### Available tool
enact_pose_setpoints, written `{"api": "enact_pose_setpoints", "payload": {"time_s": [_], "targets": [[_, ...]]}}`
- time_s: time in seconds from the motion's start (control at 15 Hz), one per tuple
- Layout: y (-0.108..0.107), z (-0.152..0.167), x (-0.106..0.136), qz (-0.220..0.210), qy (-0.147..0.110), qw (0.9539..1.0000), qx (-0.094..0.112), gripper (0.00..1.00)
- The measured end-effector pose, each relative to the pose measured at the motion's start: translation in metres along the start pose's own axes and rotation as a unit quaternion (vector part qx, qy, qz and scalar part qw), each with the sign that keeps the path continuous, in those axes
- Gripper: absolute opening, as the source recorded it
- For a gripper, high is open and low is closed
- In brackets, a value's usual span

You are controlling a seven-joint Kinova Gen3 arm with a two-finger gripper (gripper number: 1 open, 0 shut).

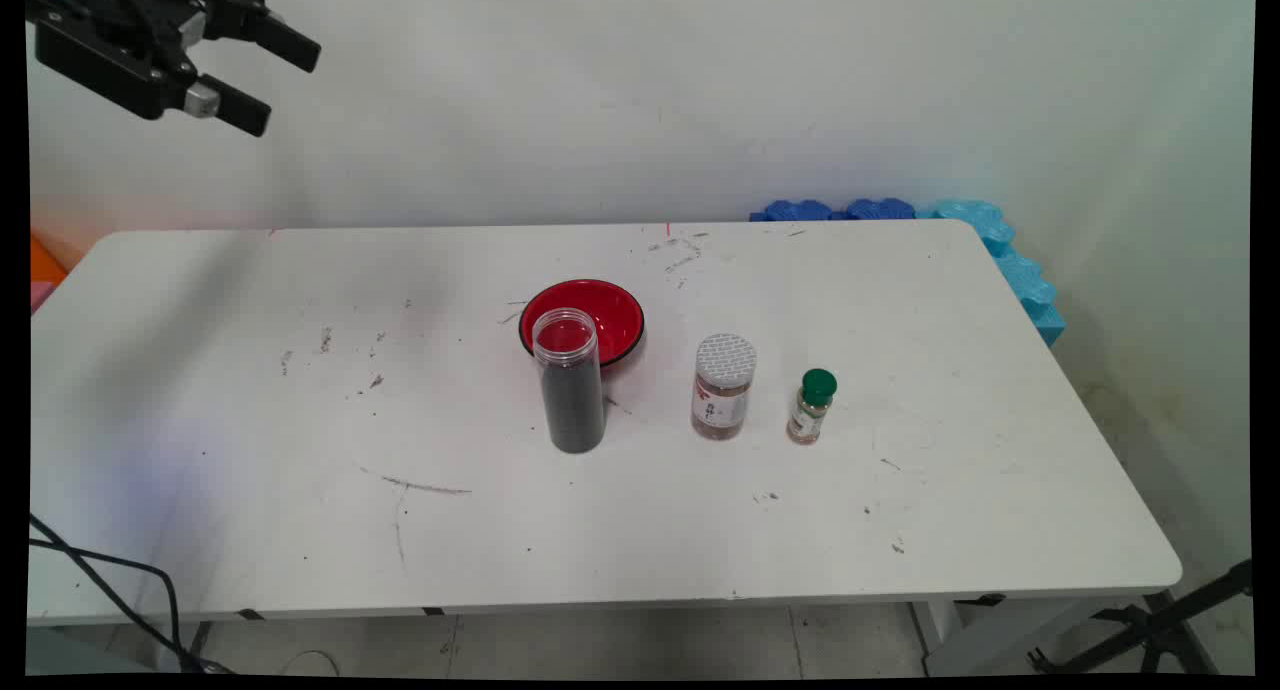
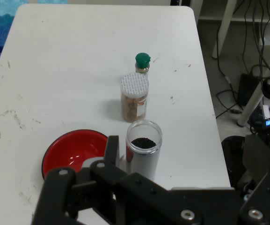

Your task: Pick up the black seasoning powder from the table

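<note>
High above the table's point(image 1: 250, 390) far left corner, the gripper point(image 1: 275, 82) hangs in the air with its two fingers point(image 1: 285, 42) spread apart and nothing between them. It touches nothing; the things on the table lie well below and off toward the middle. Nearest of them is a clear jar point(image 1: 572, 382) without a lid, upright and filled most of the way with dark grains. Just behind it sits a red bowl point(image 1: 600, 315) with a black rim, appearing to touch or nearly touch it. To the jar's right stands a spice jar point(image 1: 722, 387) with a white perforated cap and brown contents, and beside that a small bottle point(image 1: 812, 406) with a green cap. Blue foam pieces point(image 1: 1000, 255) lie past the table's far right corner.

In the hand view the open jar point(image 2: 143, 151), bowl point(image 2: 74, 151), spice jar point(image 2: 134, 97) and bottle point(image 2: 142, 63) show beyond the linkage.
</note>
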Motion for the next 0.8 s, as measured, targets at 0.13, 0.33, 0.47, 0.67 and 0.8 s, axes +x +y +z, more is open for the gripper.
{"api": "enact_pose_setpoints", "payload": {"time_s": [0.13,0.33,0.47,0.67,0.8], "targets": [[-0.001,0.002,-0.003,-0.004,-0.002,1.0,0.0,1.0],[0.001,0.01,-0.01,-0.011,-0.007,0.9999,0.006,1.0],[0.003,0.02,-0.016,-0.017,-0.011,0.9997,0.011,1.0],[0.008,0.037,-0.027,-0.028,-0.015,0.9993,0.018,1.0],[0.014,0.054,-0.037,-0.036,-0.02,0.9989,0.023,1.0]]}}
